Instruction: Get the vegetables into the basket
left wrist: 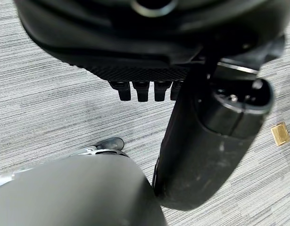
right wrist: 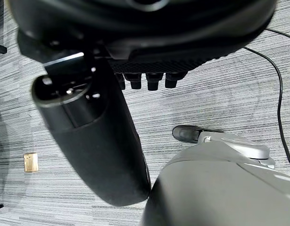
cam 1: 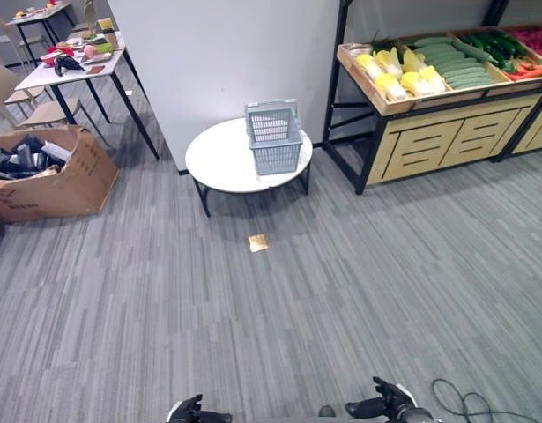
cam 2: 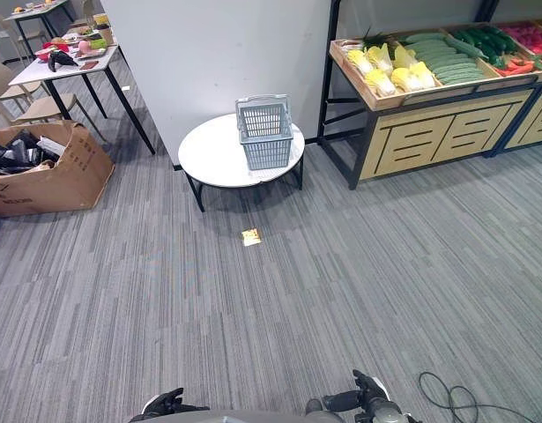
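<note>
Grey carpet [cam 1: 359,264] surrounds round white table [cam 1: 226,163] bearing grey basket [cam 1: 274,137].

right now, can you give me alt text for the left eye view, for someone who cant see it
A grey basket stands on a round white table across a grey carpet, with nothing visible inside it. To the right, a wooden stand holds cucumbers and yellow vegetables. Both dark hands, left and right, hang low, holding nothing.

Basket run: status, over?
Left hand, right hand open, empty. Basket on round table, vegetables on shelf. Floor tag ahead.
</note>
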Available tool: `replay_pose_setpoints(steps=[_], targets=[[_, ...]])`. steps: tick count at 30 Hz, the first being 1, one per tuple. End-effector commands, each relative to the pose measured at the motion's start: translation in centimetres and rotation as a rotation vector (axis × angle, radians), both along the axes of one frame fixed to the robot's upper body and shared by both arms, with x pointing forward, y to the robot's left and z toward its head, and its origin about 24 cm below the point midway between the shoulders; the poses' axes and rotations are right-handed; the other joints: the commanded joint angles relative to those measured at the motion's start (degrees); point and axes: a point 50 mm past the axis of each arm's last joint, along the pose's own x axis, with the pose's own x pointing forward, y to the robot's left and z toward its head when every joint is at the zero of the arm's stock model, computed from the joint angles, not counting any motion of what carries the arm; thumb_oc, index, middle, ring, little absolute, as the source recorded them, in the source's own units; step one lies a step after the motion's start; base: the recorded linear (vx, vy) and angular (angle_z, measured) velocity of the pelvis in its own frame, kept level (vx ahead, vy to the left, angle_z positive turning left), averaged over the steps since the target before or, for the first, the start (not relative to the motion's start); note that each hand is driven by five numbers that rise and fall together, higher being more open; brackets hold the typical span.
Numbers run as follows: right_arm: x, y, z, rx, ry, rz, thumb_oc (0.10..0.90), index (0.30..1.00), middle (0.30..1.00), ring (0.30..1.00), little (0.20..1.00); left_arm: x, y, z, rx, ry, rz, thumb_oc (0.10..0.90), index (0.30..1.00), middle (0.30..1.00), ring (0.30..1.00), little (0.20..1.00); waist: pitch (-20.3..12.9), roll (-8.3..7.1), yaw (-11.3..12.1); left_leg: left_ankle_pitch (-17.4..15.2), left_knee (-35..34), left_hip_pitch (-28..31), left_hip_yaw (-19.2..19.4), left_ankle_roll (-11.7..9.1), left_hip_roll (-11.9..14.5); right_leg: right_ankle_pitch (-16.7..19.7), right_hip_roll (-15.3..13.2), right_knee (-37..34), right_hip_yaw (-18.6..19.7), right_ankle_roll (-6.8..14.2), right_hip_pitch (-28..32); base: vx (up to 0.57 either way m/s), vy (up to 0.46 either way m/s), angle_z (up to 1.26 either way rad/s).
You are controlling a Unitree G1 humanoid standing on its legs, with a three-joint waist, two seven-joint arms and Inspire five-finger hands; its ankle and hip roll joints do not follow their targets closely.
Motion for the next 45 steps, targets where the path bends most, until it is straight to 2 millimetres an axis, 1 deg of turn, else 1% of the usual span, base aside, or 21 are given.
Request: replay_pose_setpoints(steps=[1, 8, 13, 18, 22, 32, 35, 38, 39, 41, 42, 43, 44, 45], targets=[[-1.3, 0.8, -0.5, -0.014, 0.081, 0.095, 0.9, 1.0, 1.0, 1.0, 1.0, -1.2, 1.7, 0.1, 0.071, 0.057, -0.019, 0.9, 1.0, 1.0, 1.0, 1.0, 0.7, -3.75, -0.3, 0.3, -1.3, 0.8, -2.0, -1.8, 0.9, 2.0, -3.9, -0.1, 2.9, 4.0, 0.5, 0.0, 0.0, 0.0], [-1.3, 0.8, -0.5, -0.016, 0.081, 0.09, 0.9, 1.0, 1.0, 1.0, 1.0, -1.3, 1.6, 0.1, 0.07, 0.059, -0.01, 0.9, 1.0, 1.0, 1.0, 1.0, 0.7, -3.77, -0.3, 0.3, -1.3, 0.9, -1.9, -1.9, 1.0, 1.9, -3.7, -0.1, 3.0, 3.9, 0.4, 0.0, 0.0, 0.0], [-1.2, 0.8, -0.5, -0.041, 0.084, 0.117, 0.9, 1.0, 1.0, 1.0, 1.0, -1.5, 2.3, 0.2, 0.116, 0.073, -0.019, 0.9, 1.0, 1.0, 1.0, 1.0, 0.8, -3.8, -0.2, 0.3, -1.3, 1.0, -2.0, -1.8, 1.1, 1.8, -3.5, -0.1, 3.0, 3.8, 0.6, 0.0, 0.0, 0.0], [-1.3, 0.7, -0.5, -0.041, 0.087, 0.125, 0.9, 1.0, 1.0, 1.0, 1.0, -1.9, 2.2, 0.1, 0.113, 0.083, -0.021, 0.9, 1.0, 1.0, 1.0, 1.0, 0.8, -3.79, -0.3, 0.3, -1.3, 1.2, -1.7, -1.9, 1.3, 1.8, -3.4, -0.1, 3.1, 3.8, 0.5, 0.0, -0.003, -0.01], [-1.5, 0.6, -0.5, -0.039, 0.091, 0.108, 0.9, 1.0, 1.0, 1.0, 1.0, -1.6, 2.0, 0.1, 0.108, 0.075, -0.031, 0.9, 1.0, 1.0, 1.0, 1.0, 0.9, -3.79, -0.4, 0.4, -1.3, 1.2, -1.5, -2.1, 1.5, 1.7, -3.2, -0.1, 3.2, 3.7, 0.5, 0.0, -0.009, -0.02], [-1.0, 0.2, -0.4, -0.052, 0.074, 0.085, 0.9, 1.0, 1.0, 1.0, 1.0, -0.9, 2.2, 0.3, 0.117, 0.053, -0.037, 0.9, 1.0, 1.0, 1.0, 1.0, 1.6, -3.6, -0.7, 0.8, -1.3, 0.7, -1.8, -2.5, 2.3, 1.6, -2.4, -0.1, 3.3, 3.3, 0.0, 0.01, -0.028, -0.02], [-0.3, -0.4, -0.1, -0.072, 0.051, 0.078, 0.9, 1.0, 1.0, 1.0, 1.0, -0.3, 2.4, 0.4, 0.126, 0.036, -0.039, 0.9, 1.0, 1.0, 1.0, 1.0, 2.5, -3.35, -0.9, 1.5, -1.3, -0.2, -2.0, -2.9, 3.1, 1.2, -1.5, 0.7, 3.5, 2.9, -1.2, 0.0, -0.079, -0.02], [0.6, -0.8, 0.3, -0.088, 0.024, 0.085, 0.9, 1.0, 1.0, 1.0, 1.0, 0.7, 2.7, 0.6, 0.147, 0.012, -0.069, 0.9, 1.0, 1.0, 1.0, 1.0, 3.6, -2.99, -1.1, 2.4, -1.3, -1.3, -1.9, -3.3, 4.4, -0.3, 0.0, 3.9, 3.6, 2.2, -3.7, 0.0, -0.089, -0.02], [0.6, -0.8, 0.3, -0.088, 0.024, 0.085, 0.9, 1.0, 1.0, 1.0, 1.0, 0.7, 2.7, 0.6, 0.147, 0.012, -0.069, 0.9, 1.0, 1.0, 1.0, 1.0, 3.5, -2.99, -1.1, 2.5, -1.3, -1.3, -1.9, -3.3, 4.4, -0.3, 0.0, 4.0, 3.6, 2.2, -3.8, 0.0, -0.103, -0.03], [1.2, -1.2, 0.5, -0.096, 0.003, 0.078, 0.9, 1.0, 1.0, 1.0, 1.0, 1.5, 3.0, 0.9, 0.16, -0.006, -0.093, 0.9, 1.0, 1.0, 1.0, 1.0, 4.7, -2.56, -1.4, 3.7, -1.1, -1.9, -1.9, -3.6, 5.6, -2.2, 1.7, 8.1, 3.9, 1.3, -6.4, 0.02, -0.117, -0.03], [1.2, -1.2, 0.5, -0.096, 0.003, 0.078, 0.9, 1.0, 1.0, 1.0, 1.0, 1.5, 3.0, 0.9, 0.16, -0.006, -0.093, 0.9, 1.0, 1.0, 1.0, 1.0, 4.7, -2.55, -1.4, 3.7, -1.1, -1.9, -1.9, -3.6, 5.6, -2.2, 1.7, 8.2, 3.9, 1.3, -6.5, 0.03, -0.111, -0.02], [1.4, -1.3, 0.6, -0.098, -0.004, 0.071, 0.9, 1.0, 1.0, 1.0, 1.0, 1.8, 3.0, 0.9, 0.166, -0.01, -0.112, 0.9, 1.0, 1.0, 1.0, 1.0, 5.2, -2.53, -1.7, 3.6, 0.6, -2.5, -1.9, -3.7, 6.1, -3.0, 2.3, 9.6, 4.1, 0.8, -7.1, 0.05, -0.139, -0.01], [1.5, -1.5, 0.7, -0.102, -0.009, 0.067, 0.9, 1.0, 1.0, 1.0, 1.0, 2.1, 3.0, 1.0, 0.168, -0.017, -0.124, 0.9, 1.0, 1.0, 1.0, 1.0, 5.8, -2.61, -1.9, 3.4, 3.7, -3.9, -2.3, -3.7, 6.2, -3.5, 2.8, 10.4, 4.3, 0.0, -7.4, 0.07, -0.189, 0.03], [1.5, -1.8, 0.7, -0.109, -0.009, 0.066, 0.9, 1.0, 1.0, 1.0, 1.0, 2.3, 3.0, 1.0, 0.165, -0.023, -0.117, 0.9, 1.0, 1.0, 1.0, 1.0, 6.3, -2.67, -2.0, 3.5, 6.0, -4.8, -2.5, -3.7, 6.4, -3.8, 3.0, 10.9, 4.2, -0.3, -7.4, 0.07, -0.16, 0.07]])
